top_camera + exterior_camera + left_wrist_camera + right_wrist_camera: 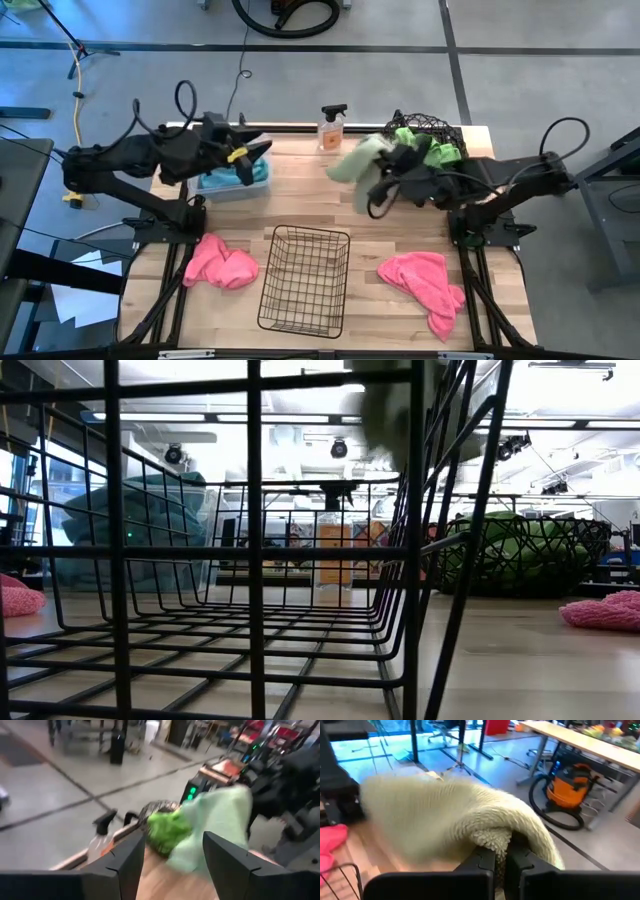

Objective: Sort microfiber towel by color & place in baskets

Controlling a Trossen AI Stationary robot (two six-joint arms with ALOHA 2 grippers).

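My right gripper (385,178) is shut on a pale lime-green towel (358,160), held in the air beside the round dark wire basket (445,130). That basket holds bright green towels (432,150). My left gripper (258,151) hangs open and holds nothing above the clear bin (262,186), where teal-blue towels (225,180) lie. Two pink towels (220,266) (425,280) lie crumpled on the table, one on each side of the black wire-grid basket (305,280). My right gripper pinches a bunched part of the pale green towel (492,837) between its two fingers (485,862). The cloth folds over the fingertips and hides the exact spot. The fingers come nearly level from the table's right side. The towel is lifted clear of the table and billows away from the gripper.
An orange spray bottle (332,128) stands at the far edge between the clear bin and the round basket. The wire-grid basket stands near the front edge at the middle and fills the low view (250,560). Bare wood lies between the two arms.
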